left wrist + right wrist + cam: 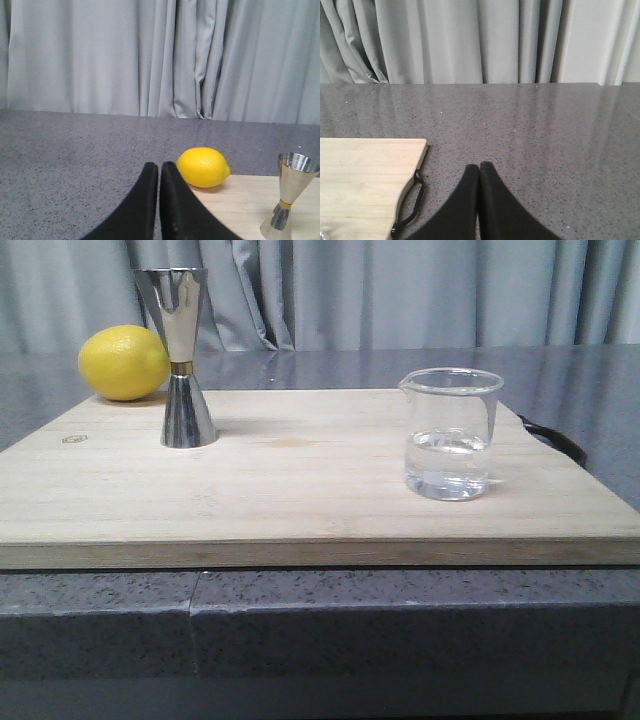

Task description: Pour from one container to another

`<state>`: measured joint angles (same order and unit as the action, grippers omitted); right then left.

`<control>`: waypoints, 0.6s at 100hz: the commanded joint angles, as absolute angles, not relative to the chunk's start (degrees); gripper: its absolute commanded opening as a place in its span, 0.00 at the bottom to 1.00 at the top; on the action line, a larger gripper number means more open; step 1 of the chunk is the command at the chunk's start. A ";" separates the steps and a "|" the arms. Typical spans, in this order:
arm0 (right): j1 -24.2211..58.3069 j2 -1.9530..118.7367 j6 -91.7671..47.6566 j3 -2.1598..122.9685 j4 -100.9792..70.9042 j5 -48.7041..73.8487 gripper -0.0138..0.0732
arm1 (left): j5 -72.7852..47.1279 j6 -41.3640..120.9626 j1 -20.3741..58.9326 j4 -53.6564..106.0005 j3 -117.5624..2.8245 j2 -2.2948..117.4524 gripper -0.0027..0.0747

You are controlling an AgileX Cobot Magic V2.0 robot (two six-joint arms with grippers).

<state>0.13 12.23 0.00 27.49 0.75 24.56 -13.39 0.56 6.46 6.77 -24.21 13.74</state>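
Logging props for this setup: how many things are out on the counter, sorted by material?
Glass: 1, the beaker
Steel: 1, the jigger
Fruit: 1, the lemon
Wood: 1, the cutting board
Total: 4

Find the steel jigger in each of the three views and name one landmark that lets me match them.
Front view: the steel jigger stands upright at the wooden board's far left, just right of the lemon.
Left wrist view: jigger at the lower right edge, on the board, right of the lemon.
Right wrist view: not in it; only the board's corner and black handle show.
Shared landmark: the wooden board, seen in all three.
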 commanded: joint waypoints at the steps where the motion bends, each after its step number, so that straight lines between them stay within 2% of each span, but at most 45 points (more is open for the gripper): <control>1: -0.35 13.56 -0.31 29.48 1.45 19.97 0.08 | -8.67 0.00 6.34 7.31 -26.36 14.83 0.01; 14: -0.44 13.56 -0.31 29.48 1.45 19.97 0.11 | -7.71 0.00 6.34 7.31 -26.36 14.83 0.02; 19: -0.56 13.56 -0.31 29.48 1.57 19.75 0.16 | -6.86 0.00 6.24 6.89 -26.36 14.83 0.07; 25: -0.65 13.56 -0.31 29.48 2.09 19.51 0.28 | -6.85 0.00 6.24 5.40 -26.36 14.83 0.19; 34: -0.65 13.56 -0.31 29.48 2.33 19.30 0.50 | -7.93 0.00 6.24 2.73 -26.36 14.83 0.47; 35: -0.65 13.56 -0.31 29.48 2.33 19.30 0.52 | -7.87 0.00 6.24 2.73 -26.36 14.83 0.47; 36: -0.65 13.56 -0.31 29.48 2.33 19.30 0.55 | -7.97 0.00 6.24 2.73 -26.36 14.83 0.53; 43: -0.65 13.56 -0.31 29.48 2.33 19.15 0.67 | -7.97 0.00 6.24 2.73 -26.36 14.83 0.66; 50: -0.65 13.56 -0.31 29.48 2.33 19.05 0.72 | -7.97 0.00 6.24 2.73 -26.36 14.83 0.68; 60: -0.65 13.56 -0.31 29.48 2.33 19.05 0.71 | -7.97 0.00 6.24 2.73 -26.36 14.83 0.68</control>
<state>-0.33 12.23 0.00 27.49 1.63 24.14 -12.13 0.56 6.36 2.84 -24.21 13.74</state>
